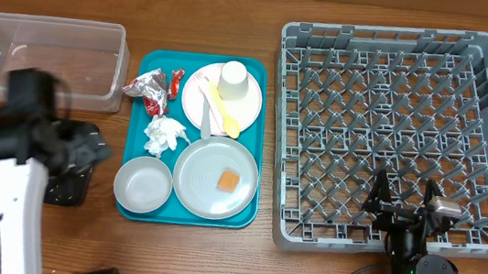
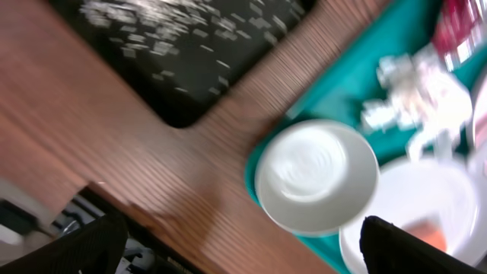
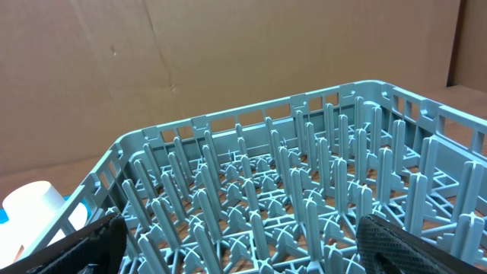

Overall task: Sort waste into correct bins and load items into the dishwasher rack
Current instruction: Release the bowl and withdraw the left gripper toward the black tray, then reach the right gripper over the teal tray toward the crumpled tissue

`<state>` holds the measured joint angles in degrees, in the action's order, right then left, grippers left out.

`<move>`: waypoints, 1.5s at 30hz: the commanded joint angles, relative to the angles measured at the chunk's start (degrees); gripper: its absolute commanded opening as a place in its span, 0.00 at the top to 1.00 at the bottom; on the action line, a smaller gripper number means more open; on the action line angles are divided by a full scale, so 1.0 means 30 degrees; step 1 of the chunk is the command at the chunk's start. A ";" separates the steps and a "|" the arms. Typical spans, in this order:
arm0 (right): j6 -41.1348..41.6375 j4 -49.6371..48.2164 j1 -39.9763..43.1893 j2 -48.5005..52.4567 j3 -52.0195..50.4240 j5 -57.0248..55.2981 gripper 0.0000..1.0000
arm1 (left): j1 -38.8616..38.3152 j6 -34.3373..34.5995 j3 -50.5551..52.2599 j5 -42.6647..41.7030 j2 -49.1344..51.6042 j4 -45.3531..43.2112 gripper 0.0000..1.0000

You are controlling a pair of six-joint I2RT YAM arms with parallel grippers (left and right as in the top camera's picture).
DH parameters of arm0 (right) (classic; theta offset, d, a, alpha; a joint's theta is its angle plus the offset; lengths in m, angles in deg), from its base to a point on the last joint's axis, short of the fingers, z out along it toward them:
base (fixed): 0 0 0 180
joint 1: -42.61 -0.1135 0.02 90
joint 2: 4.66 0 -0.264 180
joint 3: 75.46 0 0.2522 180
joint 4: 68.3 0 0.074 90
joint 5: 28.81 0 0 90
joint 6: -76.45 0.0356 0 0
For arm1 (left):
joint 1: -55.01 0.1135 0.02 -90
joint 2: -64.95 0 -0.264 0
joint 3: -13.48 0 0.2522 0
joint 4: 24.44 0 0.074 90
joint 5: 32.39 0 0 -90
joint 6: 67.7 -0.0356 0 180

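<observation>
My left gripper (image 1: 88, 150) is open and empty, blurred, above the black tray (image 1: 65, 192) just left of the teal tray. In the left wrist view its fingers (image 2: 243, 255) spread wide over bare wood beside the small bowl (image 2: 316, 176); the black tray (image 2: 183, 68) holds loose rice grains (image 2: 171, 30). The teal tray carries foil wrappers (image 1: 152, 89), a white napkin (image 1: 164, 135), the bowl (image 1: 143, 184), a grey plate (image 1: 206, 183) with an orange cube (image 1: 228, 180), and a pale plate (image 1: 247, 108) with a white cup (image 1: 235, 81) and yellow spoon (image 1: 224, 114). My right gripper (image 1: 405, 203) is open over the rack's (image 1: 402, 44) front edge.
The clear tub (image 1: 46, 57) stands at the back left, behind the black tray. The teal tray (image 1: 255, 157) lies between the bins and the rack. The right wrist view shows the rack's upright pegs (image 3: 289, 190) close ahead of the open fingers (image 3: 243, 247), with the cup (image 3: 34, 211) at far left.
</observation>
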<state>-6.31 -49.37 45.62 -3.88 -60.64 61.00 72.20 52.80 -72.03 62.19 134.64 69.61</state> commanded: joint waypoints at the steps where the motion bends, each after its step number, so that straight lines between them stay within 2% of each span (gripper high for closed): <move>1: -0.0146 -0.0138 0.0095 -0.0204 -0.0204 0.0109 0.00 | 0.2040 0.0576 -0.0444 0.0459 -0.0801 -0.0197 0.00; 4: -0.0146 -0.0138 0.0095 -0.0204 -0.0204 0.0109 0.00 | 0.3286 0.1020 -0.0444 0.0372 -0.0823 -0.0262 0.00; 9: -0.0146 -0.0138 0.0095 -0.0204 -0.0204 0.0109 0.00 | 0.3898 0.3344 -0.0437 0.0379 -0.0736 -0.0423 0.00; 17: 0.0175 -0.0255 0.0095 -0.0204 -0.0204 0.0131 0.00 | 0.3898 0.3468 -0.0437 0.0401 -0.0641 -0.0481 0.00; 20: 0.3636 -0.1479 0.0087 -0.0204 -0.0204 0.1967 0.00 | 0.3898 0.3475 -0.0437 0.0393 -0.0641 -0.0495 0.00; 24: 1.1154 -0.1887 0.0095 -0.0204 -0.0204 0.7614 0.00 | 0.3898 0.3475 -0.0437 0.0393 -0.0641 -0.0488 0.00; 27: 1.4841 -0.2419 0.0095 -0.0204 -0.0204 0.8094 0.00 | 0.3898 0.3475 -0.0437 0.0393 -0.0641 -0.0488 0.00; 30: 1.7260 -0.3147 0.0087 -0.0204 -0.0204 0.8116 0.00 | 0.3898 0.3475 -0.0437 0.0393 -0.0641 -0.0488 0.00; 38: 1.6925 -0.9143 0.0080 -0.0204 0.0153 0.9814 0.00 | 0.3905 0.3490 -0.0437 0.1180 -0.0641 -0.1304 0.00; 42: 1.5183 -0.8655 0.0080 -0.0146 0.2120 0.9748 0.01 | 0.3949 0.4663 -0.0437 0.2266 -0.0641 -0.1479 0.00; 45: 1.3165 -0.6623 0.0080 0.0415 0.4728 0.9734 0.00 | 0.4233 0.5938 -0.0437 0.2710 -0.0641 -0.1494 0.00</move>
<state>39.05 -70.94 45.62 -3.55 -53.98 89.50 83.80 65.83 -72.12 66.95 132.68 65.29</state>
